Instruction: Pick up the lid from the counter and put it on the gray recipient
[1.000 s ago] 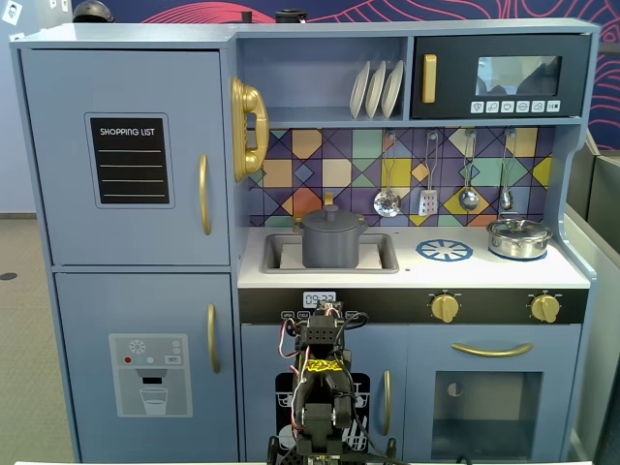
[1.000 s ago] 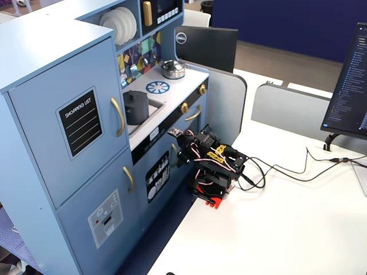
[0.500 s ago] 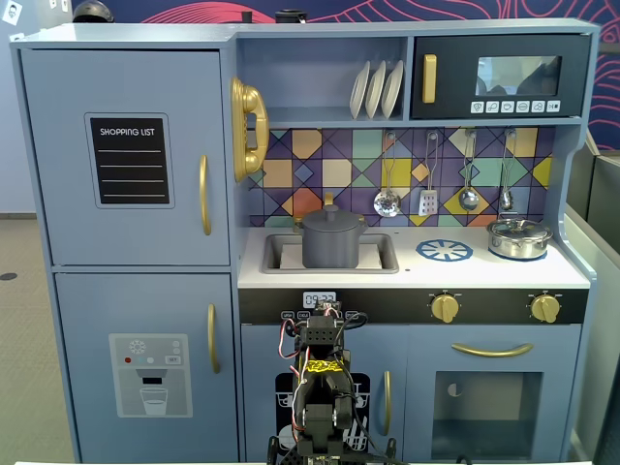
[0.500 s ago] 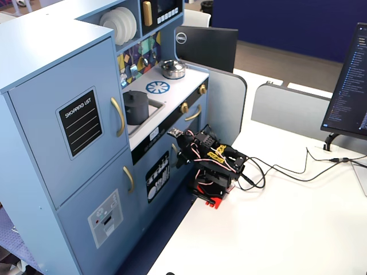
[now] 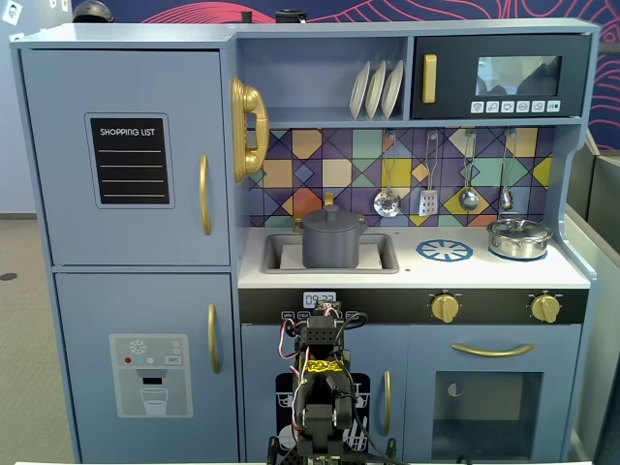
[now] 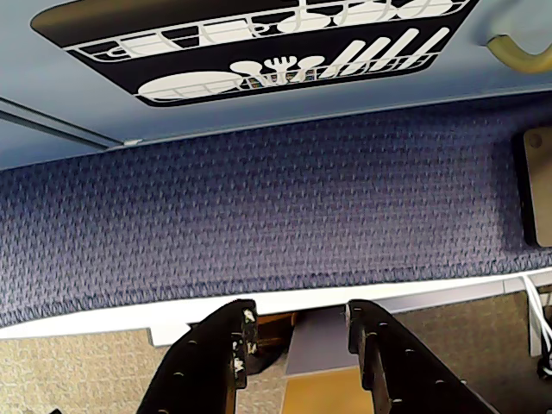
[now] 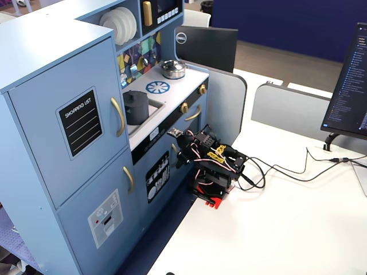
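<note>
White desk edge carries the folded arm (image 7: pixel 212 166), clamped before the toy kitchen (image 5: pixel 126 145). Only the wrist view shows the gripper (image 6: pixel 297 332): jaws partly open, empty, over blue carpet (image 6: pixel 285 207). Farther back, the gray recipient (image 5: pixel 332 238) stands in the counter's sink (image 5: pixel 383 254), the lid (image 5: pixel 332 217) on top.

Gray recipient (image 5: pixel 332 242) – tall matte dark pot, upright in sink at counter's 9 o'clock; lid (image 5: pixel 332 217) seated on top, knob up.

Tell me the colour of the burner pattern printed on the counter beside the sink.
Blue spokes on white, a round burner print; it shows best in a fixed view facing the kitchen.
</note>
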